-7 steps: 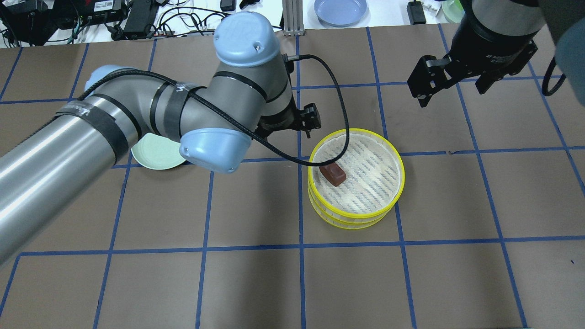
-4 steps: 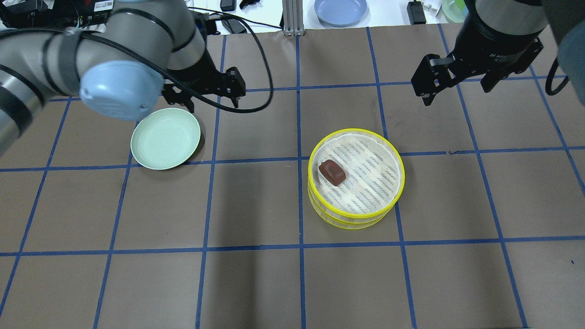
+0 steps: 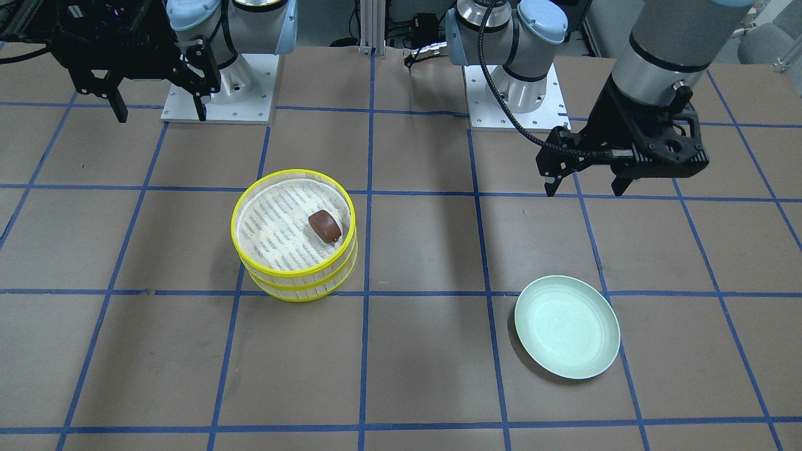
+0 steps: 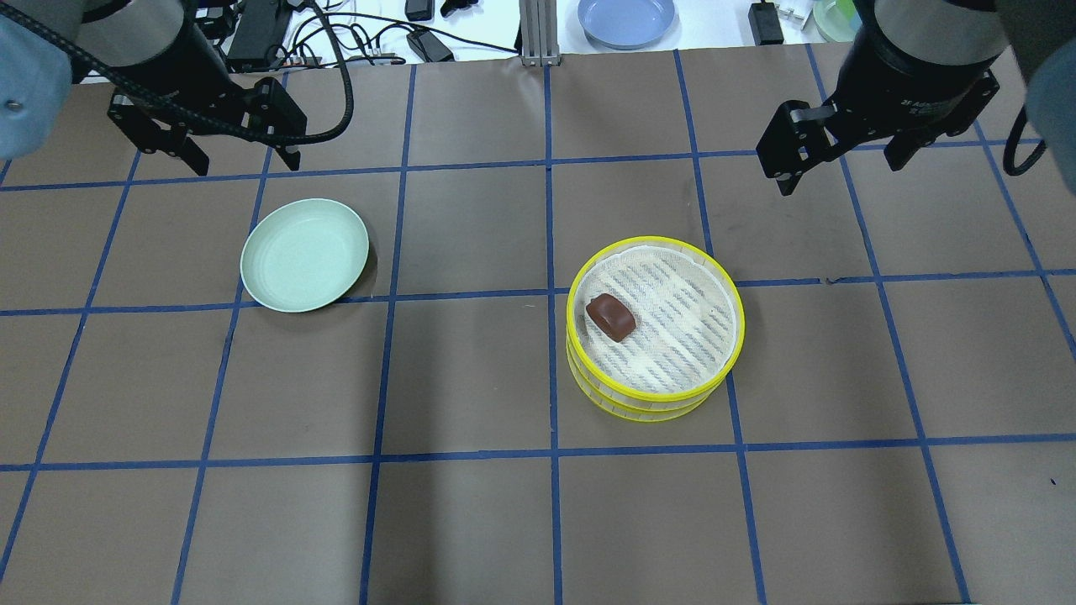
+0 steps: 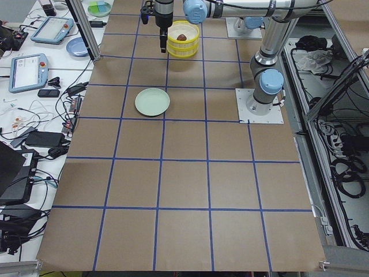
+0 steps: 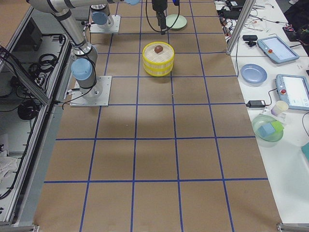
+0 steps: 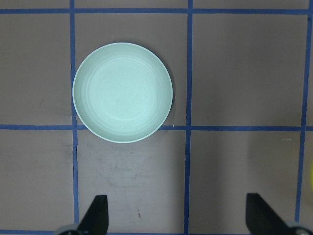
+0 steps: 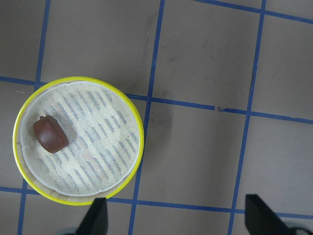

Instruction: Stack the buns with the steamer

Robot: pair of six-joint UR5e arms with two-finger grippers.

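Observation:
The steamer (image 4: 656, 242) is two yellow-rimmed trays stacked right of centre; it also shows in the front view (image 3: 294, 173) and the right wrist view (image 8: 78, 79). A dark reddish-brown bun (image 4: 610, 317) lies in the top tray near its left edge, and shows in the front view (image 3: 324, 226) and the right wrist view (image 8: 50, 134). The cream-white bun is hidden. My left gripper (image 4: 248, 160) is open and empty, high behind the pale green plate (image 4: 304, 254). My right gripper (image 4: 839, 172) is open and empty, high behind and to the right of the steamer.
The green plate is empty; it also shows in the left wrist view (image 7: 122, 92) and the front view (image 3: 567, 327). A blue plate (image 4: 626, 18), cables and electronics lie on the white bench beyond the table's far edge.
My left arm has swung from beside the steamer at the middle back to the far left, uncovering the green plate. The right gripper, steamer and brown bun have stayed put.

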